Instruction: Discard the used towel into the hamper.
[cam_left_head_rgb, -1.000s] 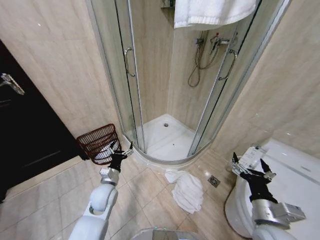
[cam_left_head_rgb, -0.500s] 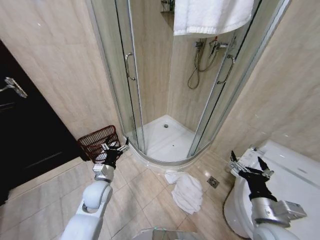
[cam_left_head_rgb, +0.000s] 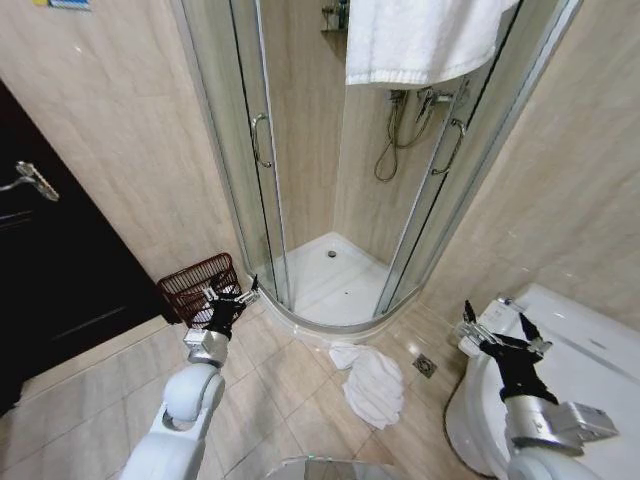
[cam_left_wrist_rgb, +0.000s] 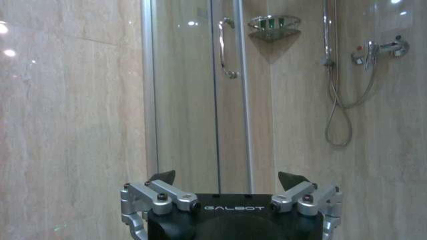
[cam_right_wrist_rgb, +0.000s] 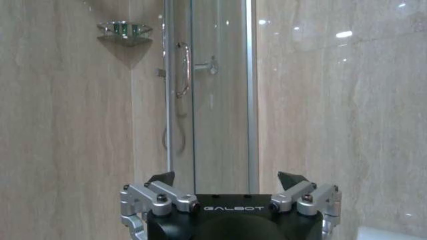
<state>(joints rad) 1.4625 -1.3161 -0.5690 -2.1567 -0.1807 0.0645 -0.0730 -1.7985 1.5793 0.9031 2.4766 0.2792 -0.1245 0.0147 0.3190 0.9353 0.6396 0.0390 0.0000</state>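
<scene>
A crumpled white towel (cam_left_head_rgb: 372, 381) lies on the tiled floor in front of the shower's curved threshold. The hamper (cam_left_head_rgb: 192, 283), a dark reddish-brown wire basket, stands against the wall left of the shower. My left gripper (cam_left_head_rgb: 228, 299) is held up, open and empty, and overlaps the hamper's near rim in the head view. In the left wrist view the same gripper (cam_left_wrist_rgb: 227, 178) faces the shower door. My right gripper (cam_left_head_rgb: 497, 333) is open and empty above the toilet's edge, well right of the towel, and it (cam_right_wrist_rgb: 227, 177) faces the shower glass.
The curved glass shower cabin (cam_left_head_rgb: 330, 262) takes up the middle, with a second white towel (cam_left_head_rgb: 420, 38) draped over its top. A white toilet (cam_left_head_rgb: 590, 370) stands at the right. A dark door (cam_left_head_rgb: 50, 270) is at the left. A floor drain (cam_left_head_rgb: 424, 366) lies near the floor towel.
The whole head view has shifted a little, so the camera moved. Both grippers stay open and raised, and the towel on the floor lies as before.
</scene>
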